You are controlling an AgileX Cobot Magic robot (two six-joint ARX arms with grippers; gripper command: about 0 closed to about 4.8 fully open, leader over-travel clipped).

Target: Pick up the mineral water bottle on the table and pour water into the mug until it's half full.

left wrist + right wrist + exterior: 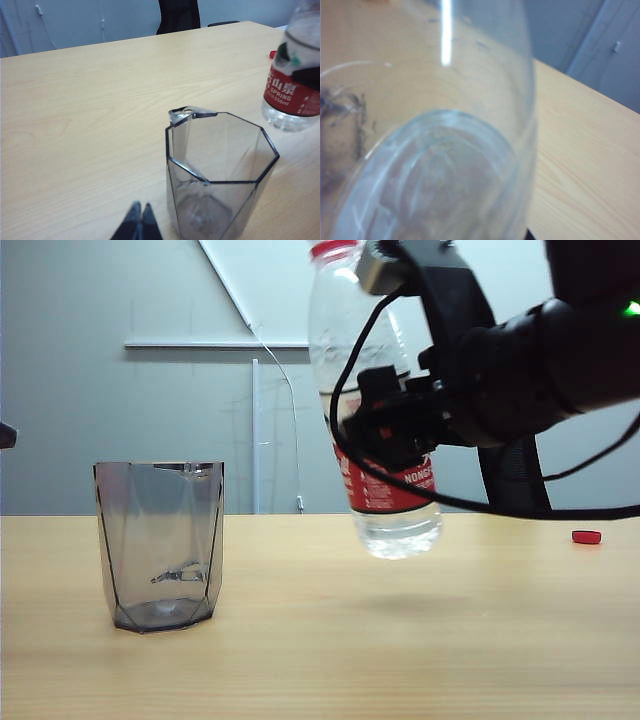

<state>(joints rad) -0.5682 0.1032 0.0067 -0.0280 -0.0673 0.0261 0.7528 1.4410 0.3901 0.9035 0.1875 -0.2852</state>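
Landmark: the mug (pixel 160 545), standing on the table (pixel 320 640).

1. Left gripper (pixel 138 223). Left of the mug and apart from it, raised over the table to around rim height. Fingertips pressed together, nothing between them.

2. Mug. Smoky-grey, faceted, no handle, tapering to the base; upright, with no water showing in it. Likely rigid and breakable, light enough to tip if knocked on the rim; best left untouched where it stands.

3. Bottle (pixel 375 410). Right of the mug and apart from it, lifted clear of the table, slightly tilted. No cap on the red neck ring. Water (pixel 400 530) stands at about label-top level. Thin clear plastic: probably moderately heavy, yielding under squeeze, smooth where bare. The labelled middle looks the soundest hold, since the paper band gives friction and sits near the weight.

4. Right gripper (pixel 395 430). Right of the mug, clamped on the bottle's middle at the label's upper edge.

5. Small red object (pixel 587 536), possibly the cap. Far right of the mug, lying on the table.
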